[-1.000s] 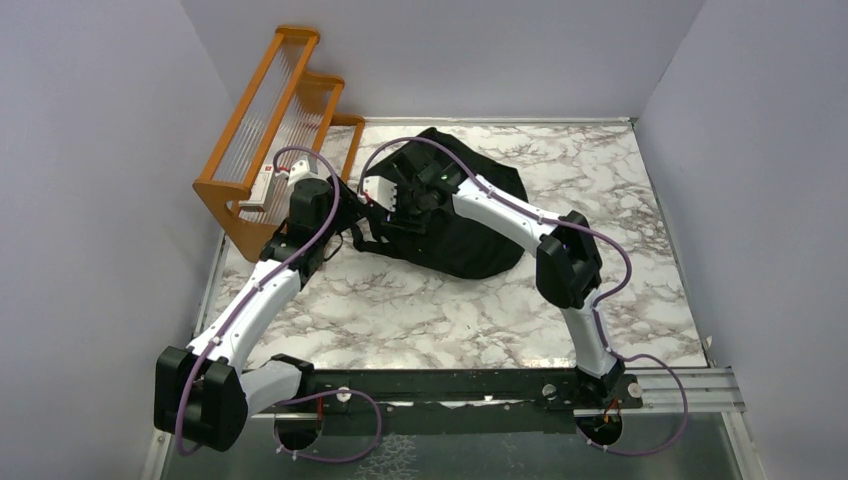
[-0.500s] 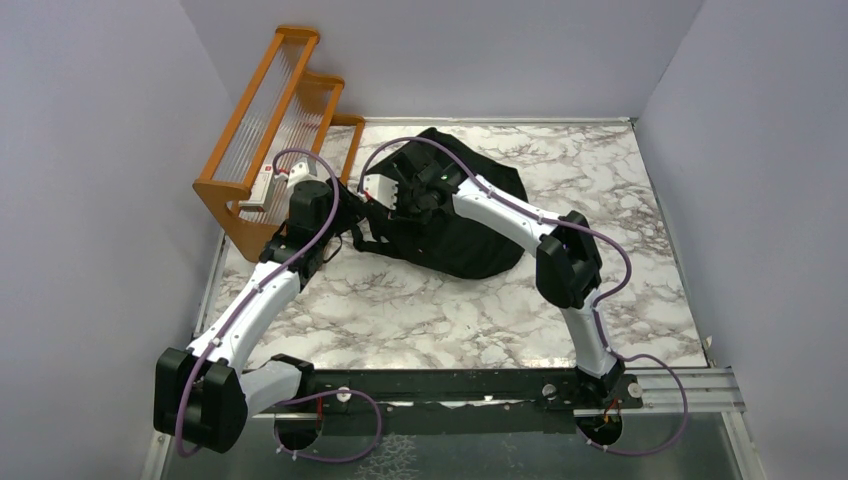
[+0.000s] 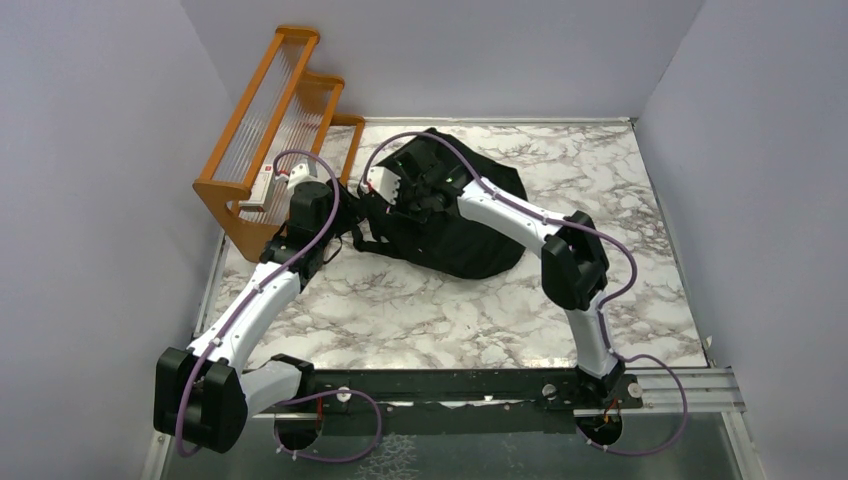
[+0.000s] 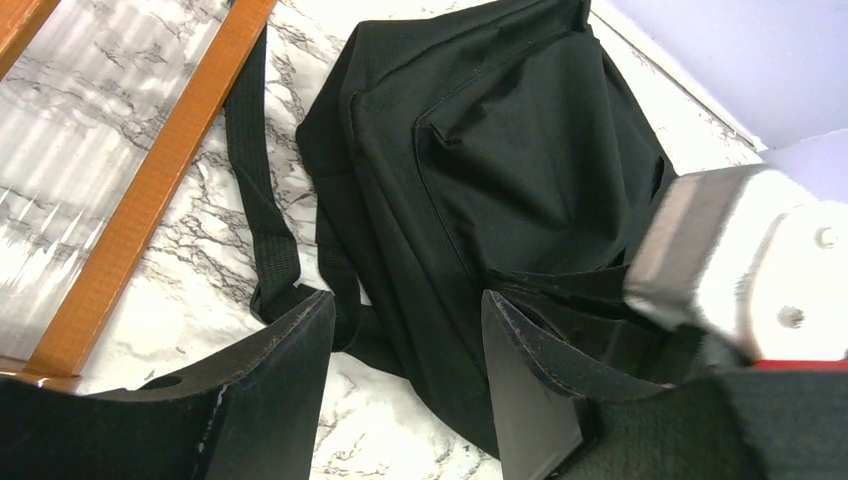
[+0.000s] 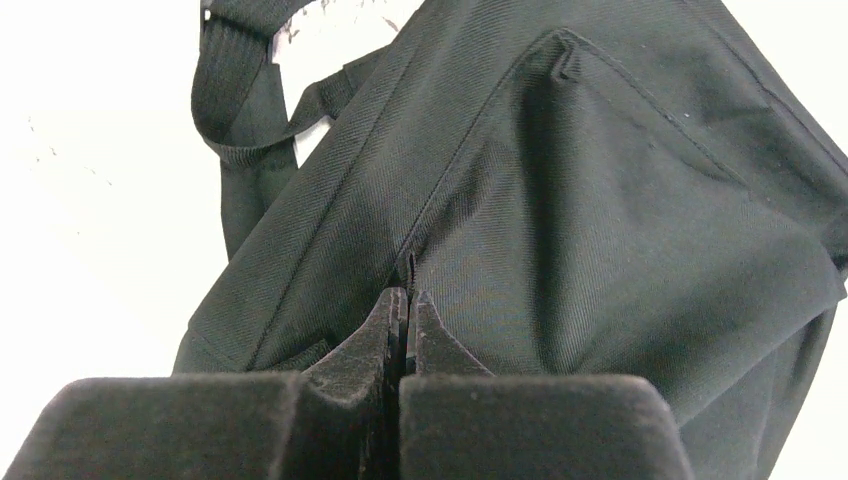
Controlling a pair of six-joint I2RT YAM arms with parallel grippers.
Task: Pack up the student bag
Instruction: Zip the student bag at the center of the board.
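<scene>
The student bag (image 3: 480,230) is a soft black backpack lying flat at the back middle of the marble table. My right gripper (image 3: 398,200) is down on its left part. In the right wrist view the right gripper (image 5: 405,292) is shut at the bag's (image 5: 600,200) zip seam, and a thin dark zip pull (image 5: 410,268) runs into the fingertips. My left gripper (image 4: 407,297) hangs open just above the bag's (image 4: 520,150) near-left edge, with nothing between its fingers. A shoulder strap (image 4: 265,200) lies on the marble beside its left finger.
An orange wooden rack (image 3: 270,130) with clear slats leans against the left wall, close behind my left wrist, and its rail (image 4: 150,190) shows in the left wrist view. Purple walls close in the table on three sides. Bare marble (image 3: 420,320) lies in front of the bag.
My right gripper has closed from open to shut at the zip seam, and its wrist has shifted slightly towards the back. The left arm and the bag have stayed put.
</scene>
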